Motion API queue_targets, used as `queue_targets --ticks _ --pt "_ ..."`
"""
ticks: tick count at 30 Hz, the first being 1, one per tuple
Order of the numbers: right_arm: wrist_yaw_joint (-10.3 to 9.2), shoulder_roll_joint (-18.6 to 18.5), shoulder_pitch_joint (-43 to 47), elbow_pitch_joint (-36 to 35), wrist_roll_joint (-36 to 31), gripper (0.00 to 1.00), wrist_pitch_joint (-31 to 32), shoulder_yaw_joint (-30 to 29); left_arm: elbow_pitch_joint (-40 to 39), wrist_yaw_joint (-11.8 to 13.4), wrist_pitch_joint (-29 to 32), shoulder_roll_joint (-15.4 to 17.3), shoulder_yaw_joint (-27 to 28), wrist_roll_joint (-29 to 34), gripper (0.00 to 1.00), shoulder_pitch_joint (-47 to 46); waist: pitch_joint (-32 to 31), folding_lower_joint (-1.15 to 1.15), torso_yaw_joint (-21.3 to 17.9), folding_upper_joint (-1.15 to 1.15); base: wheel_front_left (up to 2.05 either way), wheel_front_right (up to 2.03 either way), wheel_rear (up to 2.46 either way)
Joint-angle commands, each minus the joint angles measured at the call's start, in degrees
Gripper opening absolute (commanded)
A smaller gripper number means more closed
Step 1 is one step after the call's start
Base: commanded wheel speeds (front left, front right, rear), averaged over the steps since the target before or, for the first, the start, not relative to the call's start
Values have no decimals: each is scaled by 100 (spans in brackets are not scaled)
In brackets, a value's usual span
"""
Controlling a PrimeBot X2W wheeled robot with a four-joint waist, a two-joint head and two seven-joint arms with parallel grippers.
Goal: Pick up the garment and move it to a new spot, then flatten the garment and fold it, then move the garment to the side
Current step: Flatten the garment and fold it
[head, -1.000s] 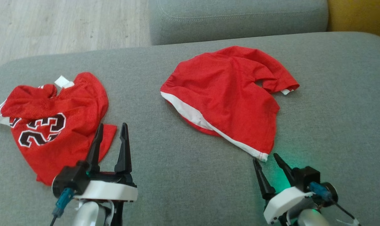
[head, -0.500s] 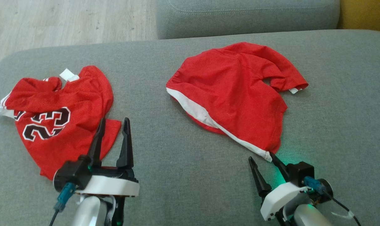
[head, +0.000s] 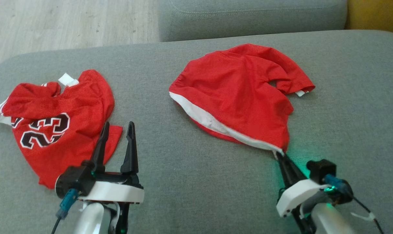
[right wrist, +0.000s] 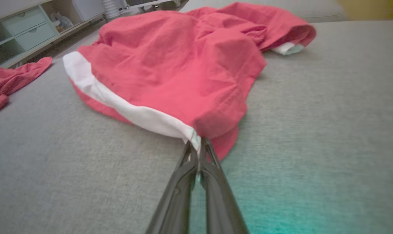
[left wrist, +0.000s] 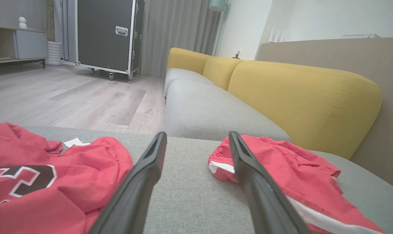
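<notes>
The red garment (head: 238, 94) lies crumpled on the right half of the grey cushion (head: 183, 182), toward its far edge. The right gripper (head: 278, 155) has its fingers pressed together on the near corner, where the white band (right wrist: 125, 110) ends. The left gripper (head: 117, 125) hangs over the cushion's left half, fingers spread and holding nothing.

The pinch looks thin, taking only the tip of the corner; a quick lift could let the cloth slide out. It may also catch one layer alone, so the piece would hang twisted and be harder to flatten. A low pull would probably bunch it against the cushion's coarse weave; a drift to the cushion's left could drop it onto the numbered jersey (head: 60, 130).

The cushion is soft, woven and slightly domed. Beyond it sits a second grey seat (head: 248, 16), with a yellow backrest (left wrist: 300, 97) at its right, pale wood floor (head: 69, 22) at its far left, and a wheeled black case (left wrist: 108, 32) before curtains.
</notes>
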Motion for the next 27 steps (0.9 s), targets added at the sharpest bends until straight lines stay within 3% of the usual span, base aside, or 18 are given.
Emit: queue_targets --ticks 1,8,15,21,24,27 --pt "37 -10 -118 -242 -78 0 -37 -76 -191 9 -46 27 183 -49 100 -282 -7 0 -52 0 0 0 0" --pt "37 -131 55 -576 -572 0 -16 -884 -164 -13 -46 27 30 -15 100 -403 46 0 -319 0 0 0 0" --pt "37 -208 74 -948 -1007 0 217 -1604 327 -116 -46 27 -531 -109 100 -697 185 0 -599 0 0 0 0" --pt "37 -176 22 -1122 -1343 0 345 -1769 929 -139 212 87 -1274 -380 100 -1149 342 0 -776 0 0 0 0" --pt "37 -153 -27 -1178 -1490 0 370 -1842 1146 -141 438 105 -1734 -982 100 -1452 485 0 -870 0 0 0 0" --pt "37 -109 -141 -1252 -1498 0 347 -1858 1447 -141 579 266 -2000 -1190 100 -1875 708 0 -949 0 0 0 0"
